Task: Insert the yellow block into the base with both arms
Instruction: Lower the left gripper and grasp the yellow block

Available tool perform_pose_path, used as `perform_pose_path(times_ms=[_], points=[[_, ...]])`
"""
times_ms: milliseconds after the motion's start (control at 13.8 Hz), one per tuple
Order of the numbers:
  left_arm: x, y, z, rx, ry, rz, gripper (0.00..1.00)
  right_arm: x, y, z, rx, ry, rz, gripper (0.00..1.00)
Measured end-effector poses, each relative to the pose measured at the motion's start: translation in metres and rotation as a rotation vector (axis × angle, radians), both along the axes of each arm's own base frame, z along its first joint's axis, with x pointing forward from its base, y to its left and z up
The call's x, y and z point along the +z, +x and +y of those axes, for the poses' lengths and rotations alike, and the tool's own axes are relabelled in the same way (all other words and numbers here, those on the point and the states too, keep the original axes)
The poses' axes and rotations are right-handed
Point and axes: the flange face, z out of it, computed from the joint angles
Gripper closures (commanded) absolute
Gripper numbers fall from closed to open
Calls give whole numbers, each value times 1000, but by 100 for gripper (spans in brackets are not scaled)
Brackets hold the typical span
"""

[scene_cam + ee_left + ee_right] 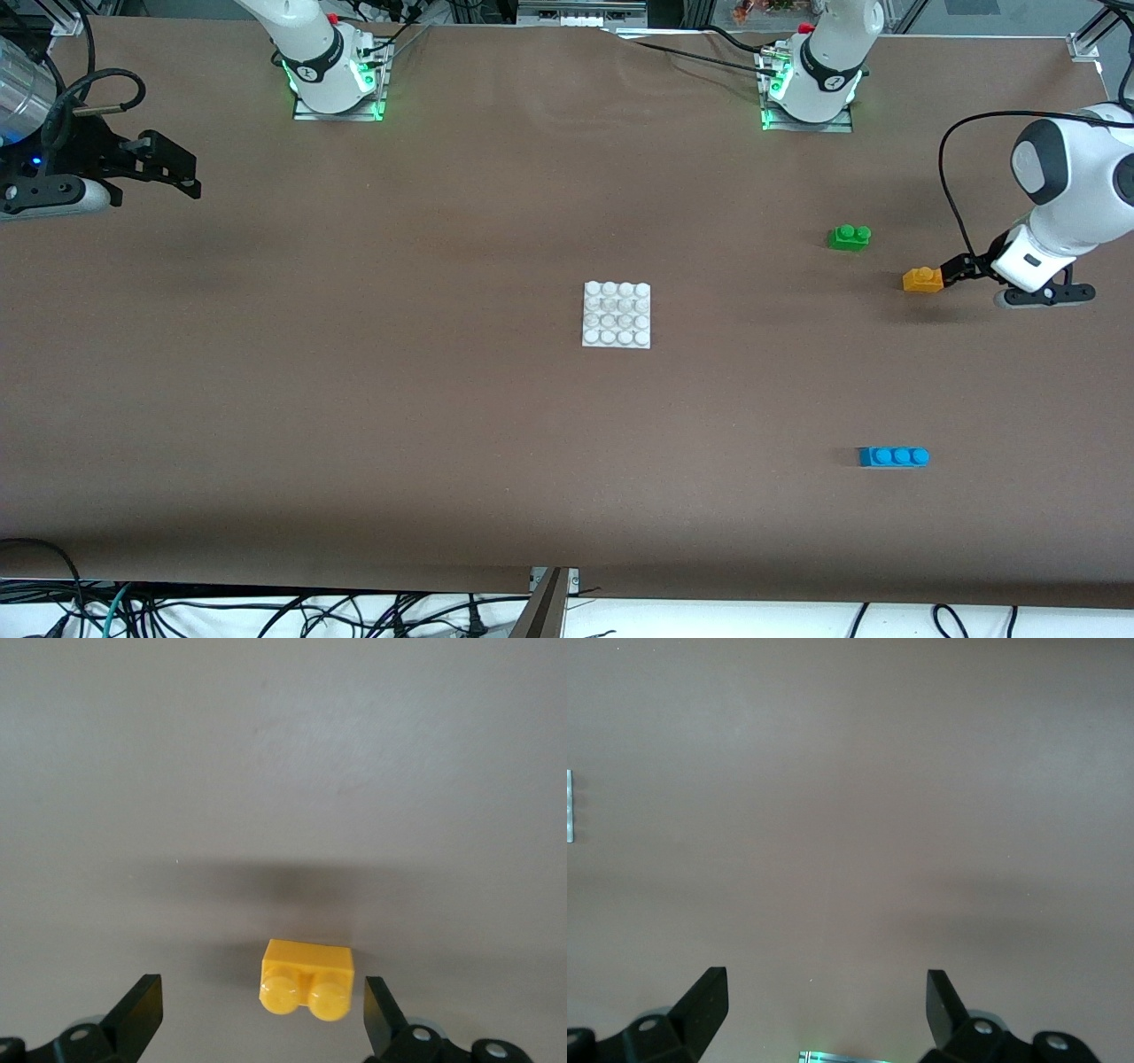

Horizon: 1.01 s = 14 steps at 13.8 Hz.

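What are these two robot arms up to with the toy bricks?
The left claw is open above the yellow block on the table, not yet gripping it. The white base lies mid-table with nothing on it. The right claw waits open at its end of the table. A green brick and a blue brick lie untouched.
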Motion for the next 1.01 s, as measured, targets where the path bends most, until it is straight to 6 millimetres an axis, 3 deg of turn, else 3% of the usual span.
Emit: perform_pose_path(times_ms=[217, 507, 1014], points=[[-23, -12, -12, -37, -11, 1, 0, 0, 0, -5, -10, 0, -1, 1], [-35, -13, -15, -61, -18, 9, 0, 0, 1, -17, -31, -3, 1, 1], [-56, -15, -15, -63, -27, 18, 3, 11, 3, -19, -32, -17, -28, 1]])
